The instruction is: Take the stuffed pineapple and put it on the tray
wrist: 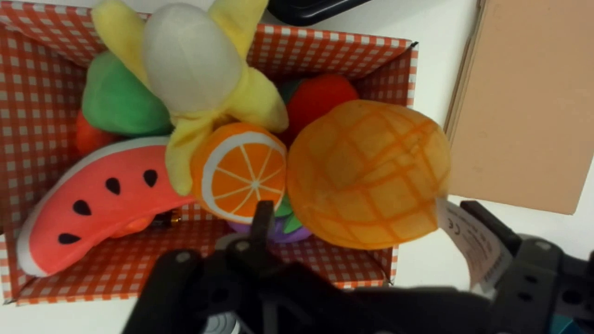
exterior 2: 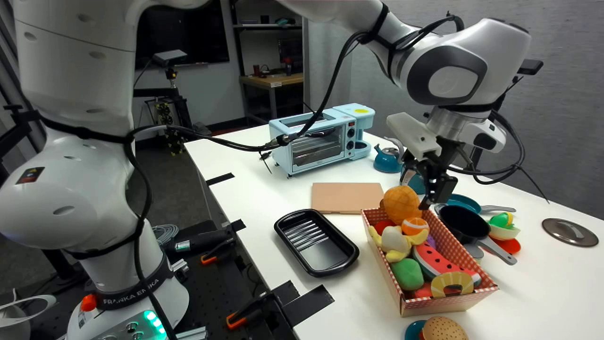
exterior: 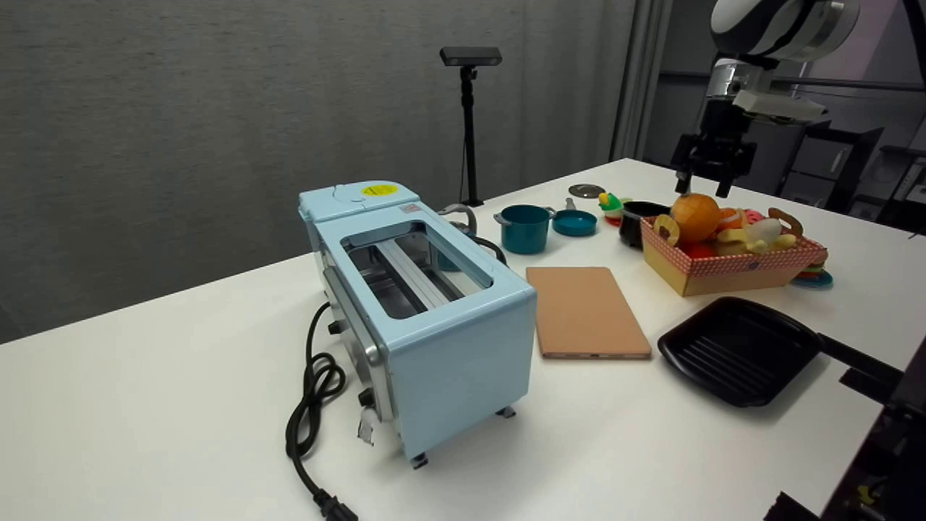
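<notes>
The stuffed pineapple (wrist: 366, 162), an orange-yellow plush with crossed orange lines, sits at one end of a red-checked box, rising above its rim in both exterior views. Its white tag (wrist: 478, 246) sticks out beside one finger in the wrist view. My gripper (exterior: 703, 187) is open just above the pineapple, pointing down. In the wrist view its fingertips (wrist: 263, 211) stand wide apart, one toward each side of the plush; no grip on it shows. The tray (exterior 2: 325, 245), black and shallow with a raised rim, lies on the white table beside the box with nothing in it.
The box (exterior 2: 387, 274) also holds a plush banana (wrist: 190, 60), an orange slice (wrist: 246, 171), a watermelon slice (wrist: 106, 199) and other toy foods. A brown board (exterior: 589, 311) lies near the tray. Pots and pans (exterior 2: 465, 222) stand behind the box, a blue toaster oven (exterior: 434, 325) farther off.
</notes>
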Controlling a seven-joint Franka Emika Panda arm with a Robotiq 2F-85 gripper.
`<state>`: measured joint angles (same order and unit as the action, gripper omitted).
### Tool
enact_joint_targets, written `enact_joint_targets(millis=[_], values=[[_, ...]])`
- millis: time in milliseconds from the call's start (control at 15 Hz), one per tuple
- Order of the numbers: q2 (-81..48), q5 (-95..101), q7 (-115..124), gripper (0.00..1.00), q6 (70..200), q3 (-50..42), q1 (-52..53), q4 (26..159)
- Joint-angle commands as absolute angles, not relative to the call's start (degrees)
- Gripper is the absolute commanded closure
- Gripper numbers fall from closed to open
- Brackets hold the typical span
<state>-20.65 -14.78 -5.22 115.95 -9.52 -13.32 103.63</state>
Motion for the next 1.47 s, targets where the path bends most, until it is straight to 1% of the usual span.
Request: enact_joint_targets(millis=[0, 333, 733, 933, 1067, 1400], values=[[-22.54, -15.06, -3.70, 0.00, 113.75, -9.42, -14.60, 100.00], [-25.42, -14.10, -2.88, 0.00, 113.59, -9.26, -14.64, 96.07], [-32.79, -12.58, -0.53, 0.00, 112.67, -6.92, -12.74, 85.91], [-35.13, -11.93, 0.80, 0.00, 111.86, -5.91, -11.71, 83.05], [-35.42, -11.48, 1.09, 0.00, 111.31, -5.70, -11.28, 83.14], [-32.16, -11.94, 0.53, 0.00, 112.86, -5.96, -11.46, 89.15]])
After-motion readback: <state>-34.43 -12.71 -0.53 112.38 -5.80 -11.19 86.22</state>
